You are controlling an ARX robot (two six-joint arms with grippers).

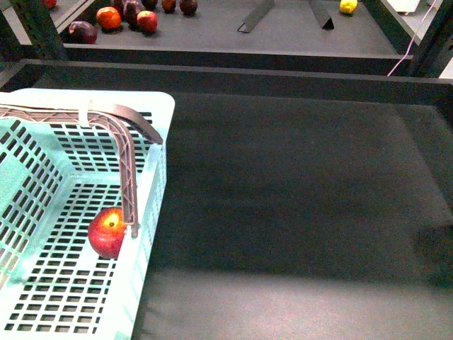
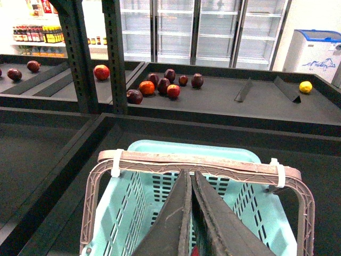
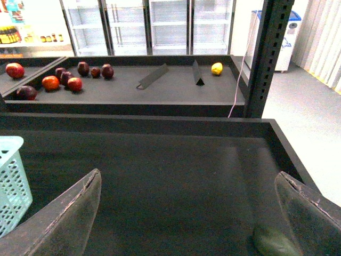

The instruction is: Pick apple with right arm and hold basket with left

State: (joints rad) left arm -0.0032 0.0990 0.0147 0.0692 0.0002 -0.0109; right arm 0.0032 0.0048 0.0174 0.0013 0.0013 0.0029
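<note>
The pale mint-blue basket (image 1: 152,205) stands at the left of the dark shelf tray, its brown latticed handle (image 1: 127,152) raised. The red apple (image 1: 107,232) lies on the basket's floor against the near right wall, beside the handle's foot. No gripper shows in the front view. In the left wrist view my left gripper (image 2: 189,178) is shut and empty, above the basket (image 2: 245,213), just short of the handle (image 2: 197,166). My right gripper (image 3: 187,176) is open wide and empty over the bare tray floor, with the basket's corner (image 3: 10,181) off to one side.
A back shelf holds small dark red and orange fruits (image 1: 127,14), a yellow lemon (image 1: 347,6) and metal dividers (image 1: 255,18). The tray's raised back wall (image 1: 226,74) runs across. A steel upright (image 3: 272,53) stands by the tray's corner. A dull green patch (image 3: 274,242) lies near one right finger.
</note>
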